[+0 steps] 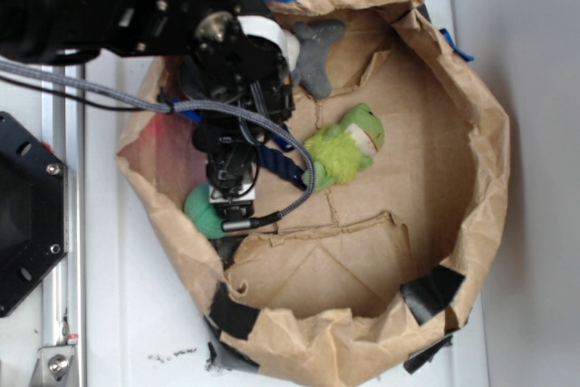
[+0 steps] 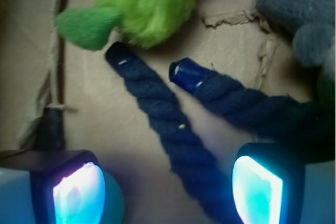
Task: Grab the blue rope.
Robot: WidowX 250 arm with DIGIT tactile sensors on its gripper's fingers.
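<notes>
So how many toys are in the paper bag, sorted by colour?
Green: 2, the fuzzy green plush and a green ball
Grey: 1, the grey plush
Navy: 1, the blue rope
Total: 4 that show; the arm may hide more in the paper bag.

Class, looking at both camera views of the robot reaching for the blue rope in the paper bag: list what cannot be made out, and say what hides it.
- Blue rope: its bend runs off the wrist view's bottom edge; in the exterior view the arm covers most of it.
- Gripper: only glowing fingertips show in the wrist view, the rest cut off.
- Grey plush: cropped by the wrist view's right edge.
- Green ball: partly behind the gripper in the exterior view.
</notes>
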